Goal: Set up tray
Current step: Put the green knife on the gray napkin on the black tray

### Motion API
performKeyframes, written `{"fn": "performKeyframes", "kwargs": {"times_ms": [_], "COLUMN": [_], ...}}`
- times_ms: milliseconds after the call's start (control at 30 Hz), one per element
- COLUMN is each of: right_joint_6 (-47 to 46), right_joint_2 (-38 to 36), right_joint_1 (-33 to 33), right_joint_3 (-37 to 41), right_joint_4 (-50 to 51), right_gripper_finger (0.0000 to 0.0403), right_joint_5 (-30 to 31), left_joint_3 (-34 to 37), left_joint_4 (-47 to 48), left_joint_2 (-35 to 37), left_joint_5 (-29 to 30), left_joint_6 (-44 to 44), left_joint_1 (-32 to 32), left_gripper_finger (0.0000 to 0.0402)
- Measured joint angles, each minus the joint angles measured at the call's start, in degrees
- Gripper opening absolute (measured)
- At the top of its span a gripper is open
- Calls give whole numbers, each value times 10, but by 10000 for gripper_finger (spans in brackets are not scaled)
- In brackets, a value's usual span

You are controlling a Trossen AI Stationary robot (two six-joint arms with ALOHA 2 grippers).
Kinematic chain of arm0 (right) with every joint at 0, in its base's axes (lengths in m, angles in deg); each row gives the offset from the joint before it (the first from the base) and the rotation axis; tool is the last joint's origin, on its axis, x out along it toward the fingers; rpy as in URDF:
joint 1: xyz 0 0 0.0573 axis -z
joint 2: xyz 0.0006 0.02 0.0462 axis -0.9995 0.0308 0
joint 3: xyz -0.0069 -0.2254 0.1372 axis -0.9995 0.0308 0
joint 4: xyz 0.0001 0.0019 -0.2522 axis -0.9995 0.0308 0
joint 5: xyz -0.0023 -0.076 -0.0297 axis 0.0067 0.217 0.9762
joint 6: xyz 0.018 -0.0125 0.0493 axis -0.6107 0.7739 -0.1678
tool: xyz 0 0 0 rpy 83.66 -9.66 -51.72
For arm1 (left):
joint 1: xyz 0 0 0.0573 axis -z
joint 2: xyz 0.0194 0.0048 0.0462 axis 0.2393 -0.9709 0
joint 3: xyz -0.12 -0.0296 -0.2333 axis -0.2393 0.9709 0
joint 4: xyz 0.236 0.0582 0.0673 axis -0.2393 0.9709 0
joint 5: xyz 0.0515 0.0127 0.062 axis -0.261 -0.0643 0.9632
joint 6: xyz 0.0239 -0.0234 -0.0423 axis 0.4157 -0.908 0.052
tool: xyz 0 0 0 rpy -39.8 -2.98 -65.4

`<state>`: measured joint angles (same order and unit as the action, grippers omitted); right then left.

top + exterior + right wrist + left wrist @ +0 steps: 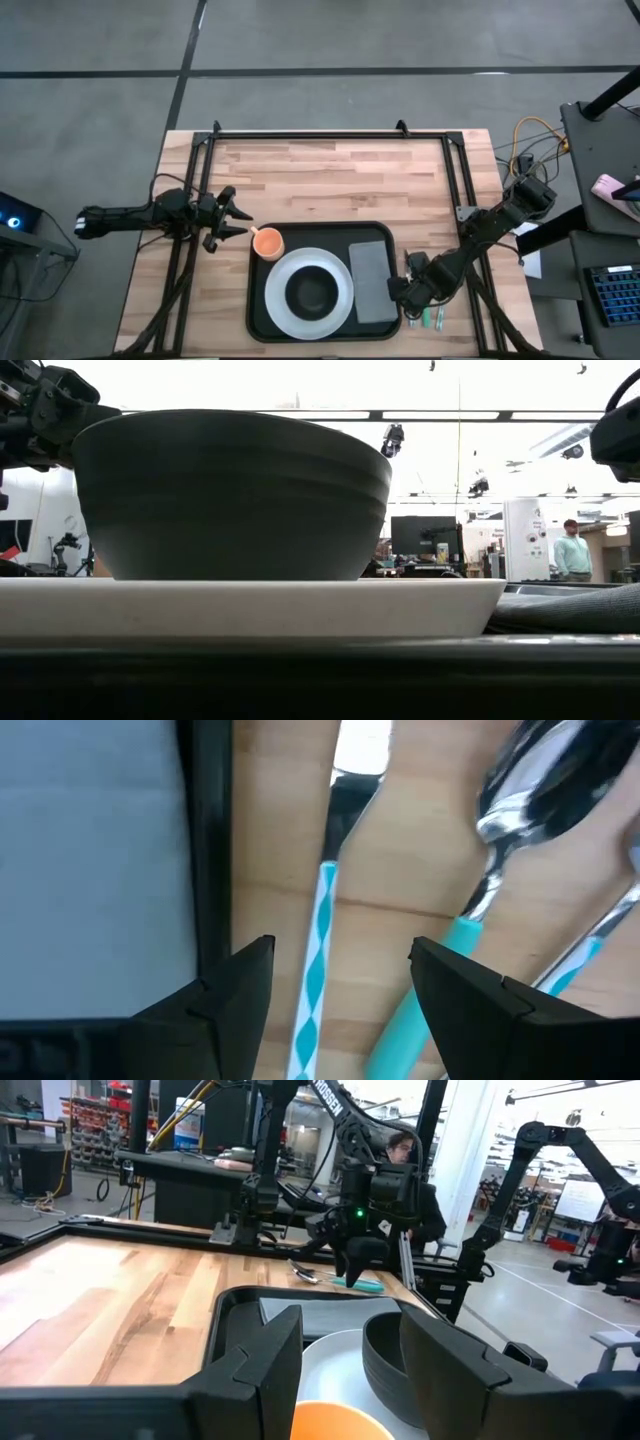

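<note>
Tray: your black tray [262, 318] lies at the near middle of the wooden table [330, 180]; in the low view only its dark rim [320, 680] fills the foreground.
Plate and bowl: on the tray's left half you see a white plate [282, 305] with a dark bowl [312, 290] standing upright in its centre; low down, the bowl [232, 495] sits on the plate [250, 608].
Napkin: a grey folded napkin [373, 280] lies flat on the tray's right part, just beside the plate.
Cup: an orange cup [267, 242] stands in the tray's far left corner, close to the plate's rim.
Right gripper: your right gripper [405, 292] hangs over the tray's right edge, fingers spread and holding nothing. Its wrist view shows the gripper [340, 985] straddling a teal-and-white patterned utensil handle [315, 970] on the bare wood, with a teal-handled spoon [500, 850] beside it and the tray rim [210, 840] on the other side.
Cutlery: the utensils [432, 318] lie on the table just off the tray's right rim.
Left gripper: your left gripper [238, 220] waits left of the tray, near the cup, fingers apart and empty.
</note>
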<state>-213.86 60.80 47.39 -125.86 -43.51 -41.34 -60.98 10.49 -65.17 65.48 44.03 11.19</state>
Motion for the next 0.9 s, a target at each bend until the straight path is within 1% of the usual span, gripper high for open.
{"fn": "performKeyframes", "kwargs": {"times_ms": [100, 233, 333, 467, 667, 767, 900], "right_joint_6": [3, 26, 38, 26, 32, 34, 36], "right_joint_2": [6, 33, 56, 70, 71, 73, 73], "right_joint_1": [1, 6, 8, 10, 15, 15, 15], "right_joint_3": [5, 6, 6, 5, 3, 2, 1], "right_joint_4": [-17, -27, -48, -66, -72, -72, -76], "right_gripper_finger": [223, 223, 223, 223, 221, 209, 176], "right_joint_5": [-4, -42, -58, -62, -62, -62, -62], "left_joint_3": [0, 0, 0, 0, 0, 0, 0], "left_joint_4": [0, 0, 1, 1, 2, 2, 2], "left_joint_2": [0, 0, 0, 0, 0, 0, 0], "left_joint_5": [0, 0, 0, 0, 0, 0, 0], "left_joint_6": [0, 0, 0, 0, 0, 0, 0], "left_joint_1": [0, 0, 0, 0, 0, 0, 0], "left_gripper_finger": [151, 151, 151, 151, 151, 151, 151]}}
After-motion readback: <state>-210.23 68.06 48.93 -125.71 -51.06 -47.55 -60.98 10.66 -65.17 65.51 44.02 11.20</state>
